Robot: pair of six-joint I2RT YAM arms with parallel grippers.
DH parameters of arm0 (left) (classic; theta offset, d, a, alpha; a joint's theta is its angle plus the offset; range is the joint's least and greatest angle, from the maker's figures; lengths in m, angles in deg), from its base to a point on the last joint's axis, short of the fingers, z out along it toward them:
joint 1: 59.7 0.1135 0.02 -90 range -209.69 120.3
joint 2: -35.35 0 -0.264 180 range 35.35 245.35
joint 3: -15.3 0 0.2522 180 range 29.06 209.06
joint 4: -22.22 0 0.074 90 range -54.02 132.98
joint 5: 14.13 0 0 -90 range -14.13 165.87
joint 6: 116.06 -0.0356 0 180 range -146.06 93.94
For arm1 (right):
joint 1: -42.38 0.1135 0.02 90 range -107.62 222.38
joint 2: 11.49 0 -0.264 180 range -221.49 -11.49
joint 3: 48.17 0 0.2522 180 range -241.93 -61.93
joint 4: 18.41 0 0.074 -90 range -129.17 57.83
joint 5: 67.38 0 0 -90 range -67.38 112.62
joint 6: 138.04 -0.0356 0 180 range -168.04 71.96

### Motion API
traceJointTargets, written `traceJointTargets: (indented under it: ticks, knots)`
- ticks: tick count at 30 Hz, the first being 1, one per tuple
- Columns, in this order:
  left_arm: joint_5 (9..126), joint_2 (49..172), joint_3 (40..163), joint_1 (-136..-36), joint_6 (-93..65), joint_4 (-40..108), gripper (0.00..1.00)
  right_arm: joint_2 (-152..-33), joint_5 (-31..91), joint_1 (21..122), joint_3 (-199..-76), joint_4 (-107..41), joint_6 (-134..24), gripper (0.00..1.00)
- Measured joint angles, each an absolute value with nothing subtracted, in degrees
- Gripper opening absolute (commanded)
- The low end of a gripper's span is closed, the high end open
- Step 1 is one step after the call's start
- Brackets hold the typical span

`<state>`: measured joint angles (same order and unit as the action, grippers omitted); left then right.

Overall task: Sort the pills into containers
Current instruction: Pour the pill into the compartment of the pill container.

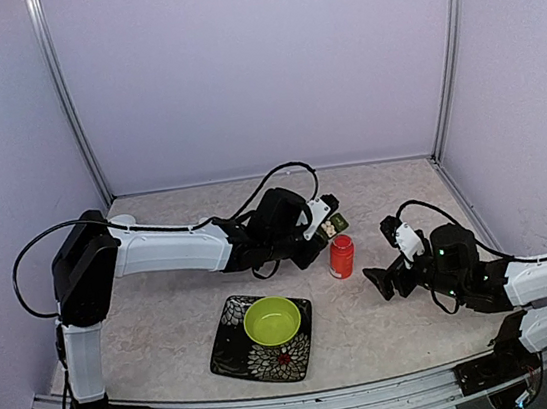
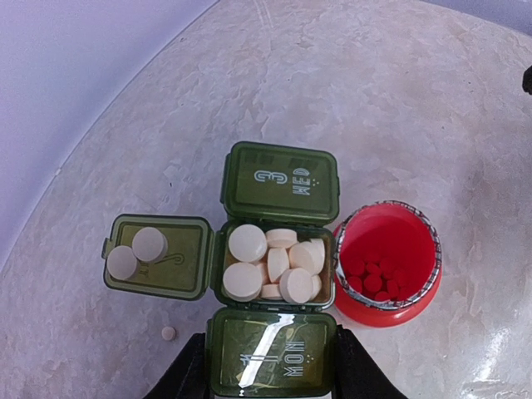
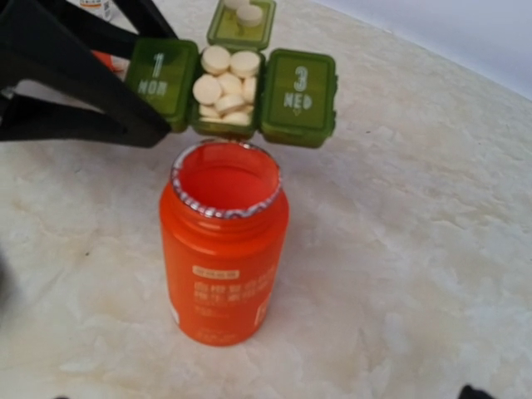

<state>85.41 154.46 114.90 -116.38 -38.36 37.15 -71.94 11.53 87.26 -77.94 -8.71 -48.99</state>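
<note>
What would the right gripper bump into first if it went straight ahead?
Probably the open orange bottle, standing right in front of the right gripper. The green pillbox sits just behind it.

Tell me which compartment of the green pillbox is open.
The middle compartment, between 1 MON and 3 WED: its lid is folded out sideways and pale tablets fill it. The other two are shut.

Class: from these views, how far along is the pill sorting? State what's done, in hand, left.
Done: the middle compartment of the pillbox is open, full of pale pills. In hand: the left fingers grip the pillbox by its MON end. Remaining: red pills sit in the open orange bottle, MON and WED are shut, one stray pill lies on the table.
</note>
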Motion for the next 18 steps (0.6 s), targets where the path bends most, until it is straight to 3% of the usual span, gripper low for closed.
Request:
traceJointTargets:
  ticks: [18]
  knots:
    - [88.62, 154.46, 114.31, -118.15, -40.74, 35.18, 0.34, -72.44, 11.94, 87.26, -77.94, -8.69, -48.99, 1.0]
